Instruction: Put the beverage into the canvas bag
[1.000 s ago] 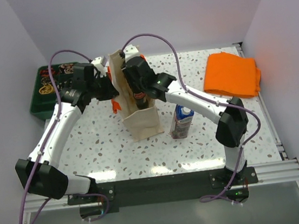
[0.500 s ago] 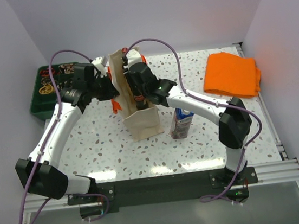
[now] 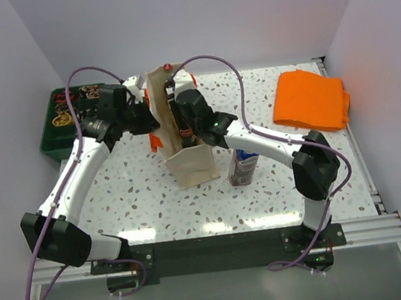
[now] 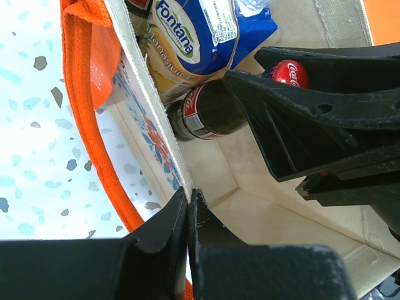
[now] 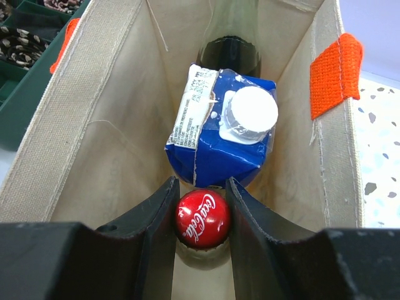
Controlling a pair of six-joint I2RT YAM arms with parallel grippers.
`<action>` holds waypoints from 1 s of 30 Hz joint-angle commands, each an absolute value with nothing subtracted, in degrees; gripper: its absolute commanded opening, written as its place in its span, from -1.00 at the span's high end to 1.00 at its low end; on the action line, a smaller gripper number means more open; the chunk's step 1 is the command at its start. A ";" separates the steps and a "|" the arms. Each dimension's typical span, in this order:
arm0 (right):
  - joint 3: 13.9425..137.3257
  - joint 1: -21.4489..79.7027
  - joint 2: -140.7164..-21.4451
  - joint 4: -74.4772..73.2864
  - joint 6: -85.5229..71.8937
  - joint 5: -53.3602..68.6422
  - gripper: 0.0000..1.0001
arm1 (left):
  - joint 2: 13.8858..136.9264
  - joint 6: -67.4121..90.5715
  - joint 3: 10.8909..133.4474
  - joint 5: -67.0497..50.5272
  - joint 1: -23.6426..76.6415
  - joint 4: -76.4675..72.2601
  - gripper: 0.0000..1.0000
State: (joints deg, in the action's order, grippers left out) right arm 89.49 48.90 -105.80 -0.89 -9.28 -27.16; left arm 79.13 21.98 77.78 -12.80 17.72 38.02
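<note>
Speckled tabletop (image 3: 141,201): inside the tall beige canvas bag (image 3: 189,162) with orange handles, the right gripper (image 5: 200,187) pinches a red-capped dark cola bottle (image 5: 203,220), with a blue juice carton (image 5: 215,140) just beyond its jaws. The left gripper (image 4: 188,199) is pressed together on the bag's rim. Lowering appears in hand; next, release and lift straight out.

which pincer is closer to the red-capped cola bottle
Right. The right pincer clamps the cola bottle at its red cap, inside the canvas bag; the left pincer pinches the bag's side wall, apart from the bottle.
</note>
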 commanded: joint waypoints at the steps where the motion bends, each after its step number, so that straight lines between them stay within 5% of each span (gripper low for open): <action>1: 90.09 49.13 -99.49 12.48 -10.98 -29.79 1.00 | 78.13 22.68 79.63 -14.15 18.37 37.18 0.98; 11: 88.33 49.13 -98.00 11.43 -12.22 -28.92 1.00 | 78.05 22.50 79.37 -13.89 18.28 37.09 0.99; 30: 90.00 49.13 -98.70 4.66 -12.92 -26.37 0.14 | 77.78 22.15 78.84 -13.10 18.28 37.00 0.98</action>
State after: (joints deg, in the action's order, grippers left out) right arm 86.70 48.90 -103.94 -0.14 -11.62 -27.00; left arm 79.13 21.96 77.78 -12.53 17.76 38.02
